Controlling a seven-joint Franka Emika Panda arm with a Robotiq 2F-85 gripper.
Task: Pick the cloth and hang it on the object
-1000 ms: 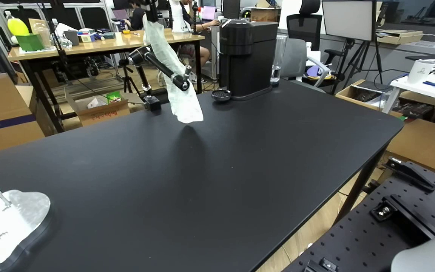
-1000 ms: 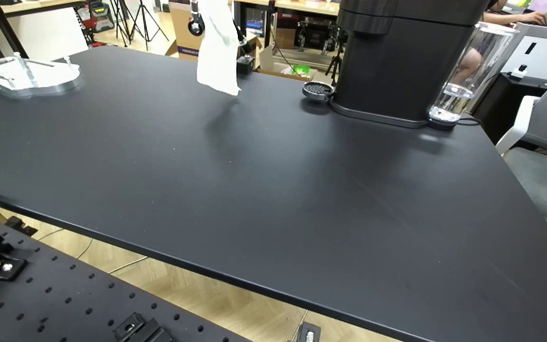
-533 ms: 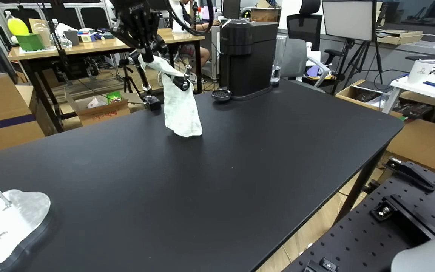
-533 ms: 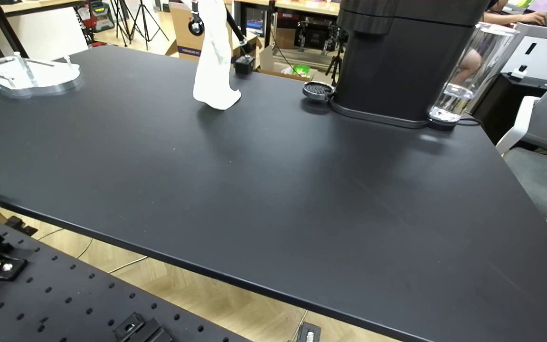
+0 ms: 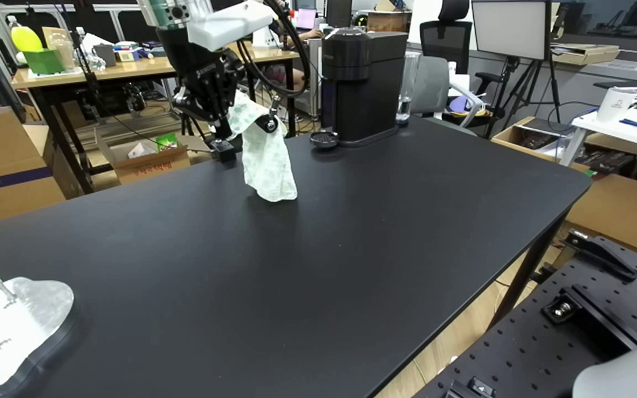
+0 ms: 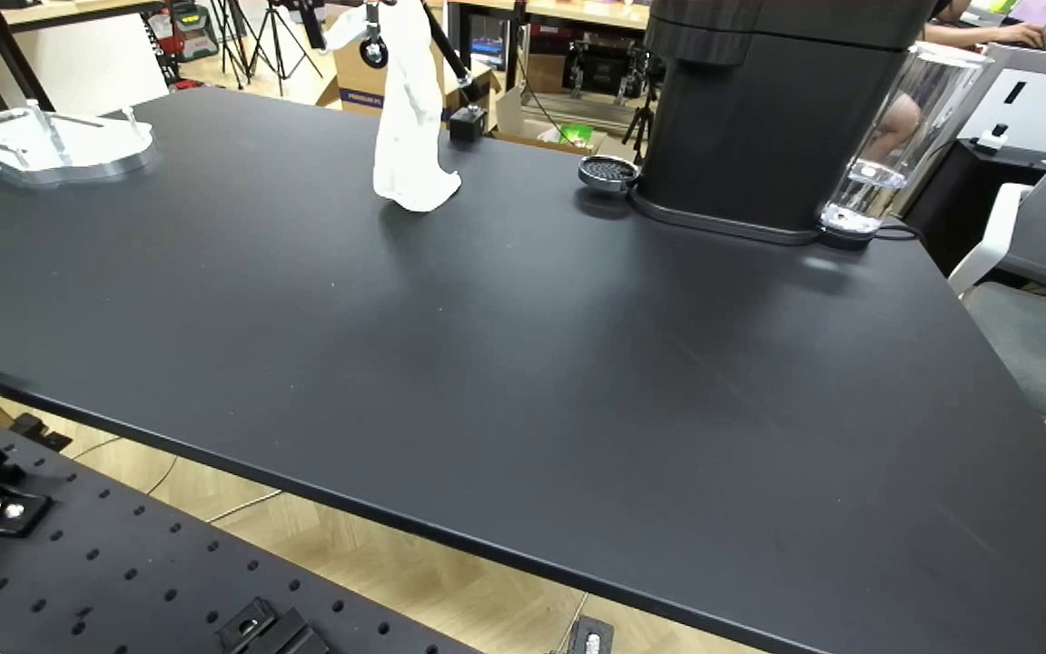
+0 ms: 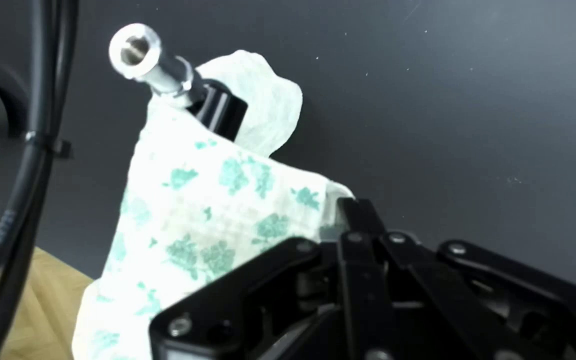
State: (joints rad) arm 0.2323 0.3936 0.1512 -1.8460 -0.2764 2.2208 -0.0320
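Wrist view: pinches the edge of a floral-print cloth (image 7: 203,215), white with green sprigs, between the closed jaws of a black Robotiq gripper (image 7: 360,209). Has the rest draped over a black articulated stand (image 7: 224,114), tipped with a silver stud (image 7: 160,70), beside the gripper. Shows, in both exterior views, the free end hanging from the stand, away from the gripper, down near the black table (image 5: 318,276); cannot tell touching from hovering there. Includes a black coffee machine (image 5: 363,83) beyond the stand from the gripper, with a clear tank (image 6: 863,182) on the farther side, and, well apart on the gripper's opposite side, a peg-studded plate (image 5: 42,312).
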